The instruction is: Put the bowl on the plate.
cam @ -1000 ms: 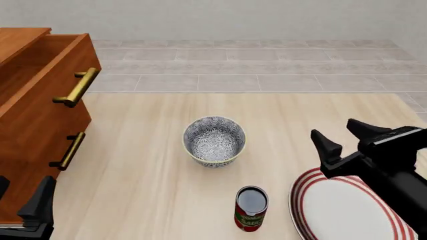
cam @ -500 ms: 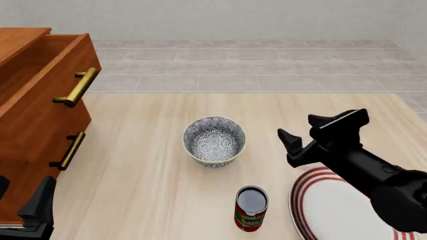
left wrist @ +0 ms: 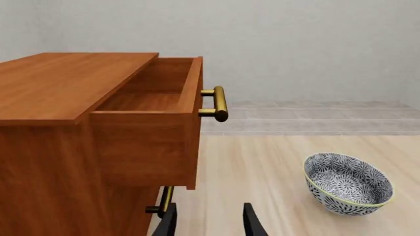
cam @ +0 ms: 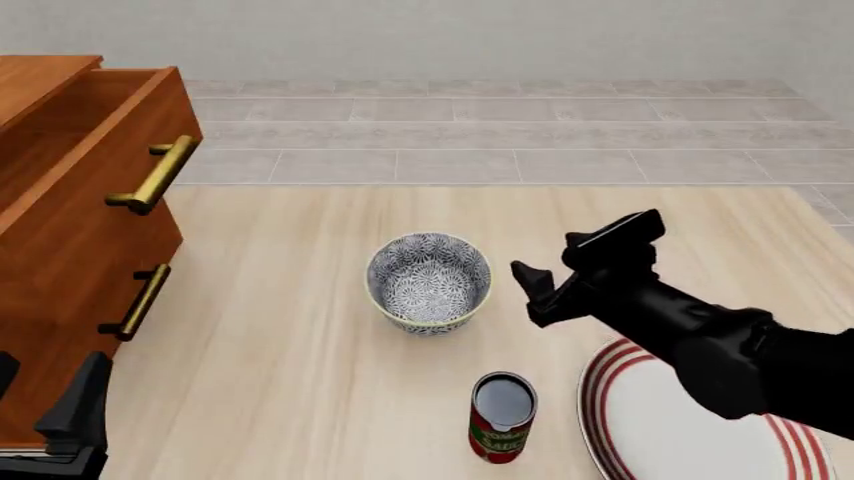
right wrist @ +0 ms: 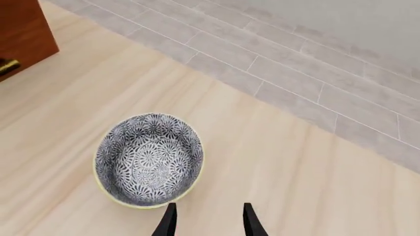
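Pale wood-grain table [cam: 307,400] carries a reddish wooden drawer cabinet [cam: 67,230] with brass bar handles at the left, its top drawer pulled out. White flat plate [cam: 667,430] with red rings lies at the near right, part hidden by the right arm; the round floral bowl [cam: 429,281] stands mid-table, apart from it, and a small red can [cam: 502,416] stands between them nearer the camera. Right gripper [cam: 577,260] hovers just right of the bowl, fingers spread and empty; left gripper [left wrist: 208,222] sits low by the cabinet, fingers also apart.

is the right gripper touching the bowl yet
Apart. In the front view, bare table shows between the open right gripper and the bowl; the right wrist view shows its fingertips short of the rim.
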`<state>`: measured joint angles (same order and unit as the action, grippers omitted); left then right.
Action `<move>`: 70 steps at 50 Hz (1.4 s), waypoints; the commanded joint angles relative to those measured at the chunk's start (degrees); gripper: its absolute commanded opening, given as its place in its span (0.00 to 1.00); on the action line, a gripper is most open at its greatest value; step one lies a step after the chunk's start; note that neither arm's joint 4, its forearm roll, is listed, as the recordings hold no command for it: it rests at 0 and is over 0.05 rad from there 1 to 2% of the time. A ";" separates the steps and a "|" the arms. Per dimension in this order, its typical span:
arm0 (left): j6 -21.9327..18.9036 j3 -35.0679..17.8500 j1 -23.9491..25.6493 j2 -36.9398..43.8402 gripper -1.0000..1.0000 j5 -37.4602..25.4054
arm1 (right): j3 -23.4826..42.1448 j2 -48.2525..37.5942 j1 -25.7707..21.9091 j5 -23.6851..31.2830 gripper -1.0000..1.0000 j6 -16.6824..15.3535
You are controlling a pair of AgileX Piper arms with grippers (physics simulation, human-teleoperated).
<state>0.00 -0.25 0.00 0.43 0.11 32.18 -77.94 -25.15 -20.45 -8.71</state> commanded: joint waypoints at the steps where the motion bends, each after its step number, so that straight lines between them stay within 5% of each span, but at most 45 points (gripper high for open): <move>1: 0.00 0.00 0.00 0.00 1.00 0.00 | 2.31 -4.28 -1.41 -0.91 1.00 1.36; 70: 0.00 0.00 0.00 0.00 1.00 0.00 | 14.61 -26.71 -1.38 -1.93 1.00 3.64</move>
<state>0.00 -0.25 0.00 0.43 0.11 45.13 -101.99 -26.64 -23.07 -4.70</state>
